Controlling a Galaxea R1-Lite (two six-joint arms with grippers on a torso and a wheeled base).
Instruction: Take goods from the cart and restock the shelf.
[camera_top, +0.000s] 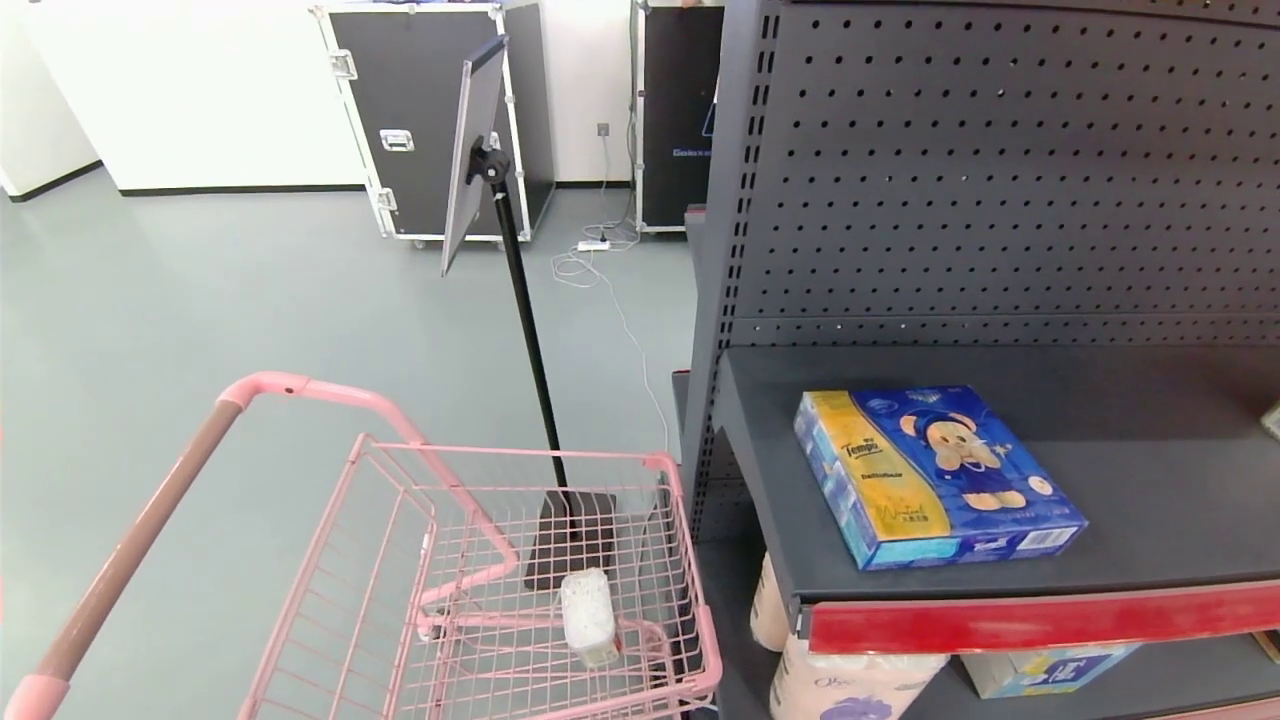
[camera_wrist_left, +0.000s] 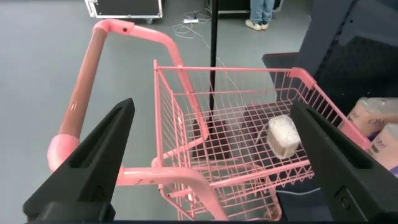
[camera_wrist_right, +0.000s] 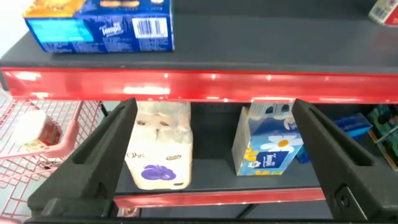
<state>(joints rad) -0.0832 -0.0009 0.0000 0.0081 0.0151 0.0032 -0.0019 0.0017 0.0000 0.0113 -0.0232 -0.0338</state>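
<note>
Pink cart (camera_top: 500, 453) holding a pale jar (camera_top: 588, 615) fronts the released left gripper (camera_wrist_left: 212, 104); right gripper (camera_wrist_right: 212, 102), also released, faces shelf (camera_wrist_right: 249, 84).

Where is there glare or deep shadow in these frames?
Right wrist view: bright glints along the red shelf edge, lower shelf beneath it in shadow. Head view: the white wall is blown out bright. Left wrist view: even light on the pink cart, no glare.
</note>
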